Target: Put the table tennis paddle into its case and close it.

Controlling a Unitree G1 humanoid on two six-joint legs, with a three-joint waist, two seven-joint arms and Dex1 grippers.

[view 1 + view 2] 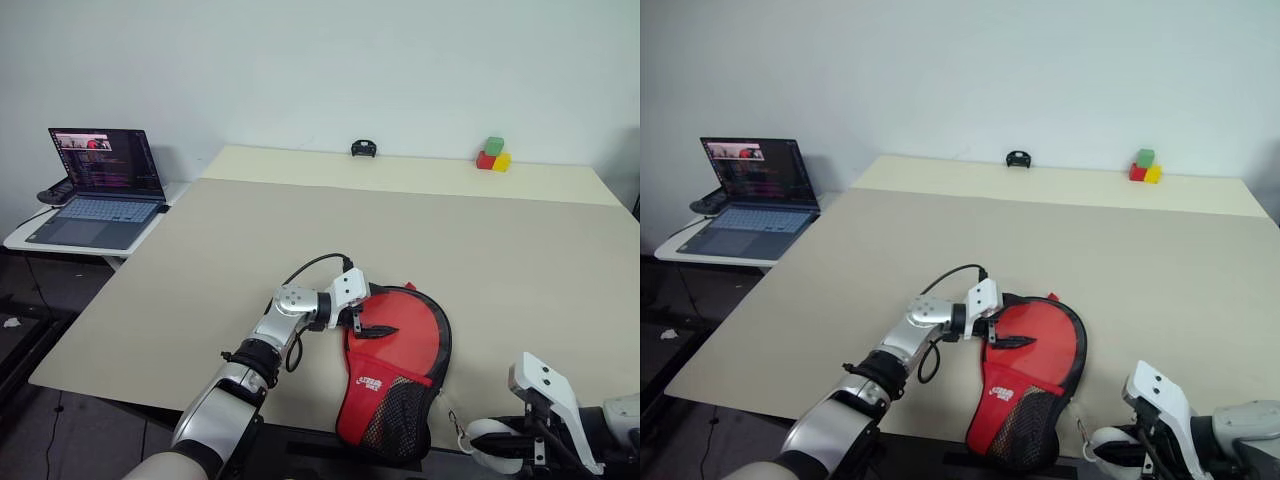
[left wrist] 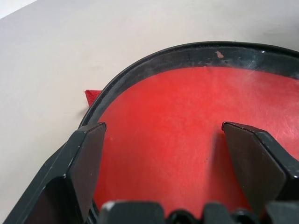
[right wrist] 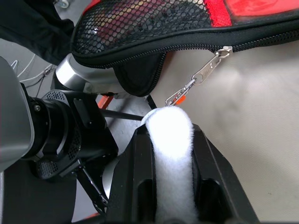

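Right wrist view alone: right gripper (image 3: 170, 140) clamped on white strap (image 3: 172, 163) beside case (image 3: 154, 28) zipper pull (image 3: 205, 70).

The red case (image 1: 395, 375) lies flat at the table's near edge, mesh end overhanging.

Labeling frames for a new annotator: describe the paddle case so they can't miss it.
Start at the big beige table and go to its near edge, right of centre. There lies the case, a paddle-shaped pouch, red with a white logo and black mesh at the end overhanging the edge. It is the large soft item, unlike the small coloured blocks at the far edge.
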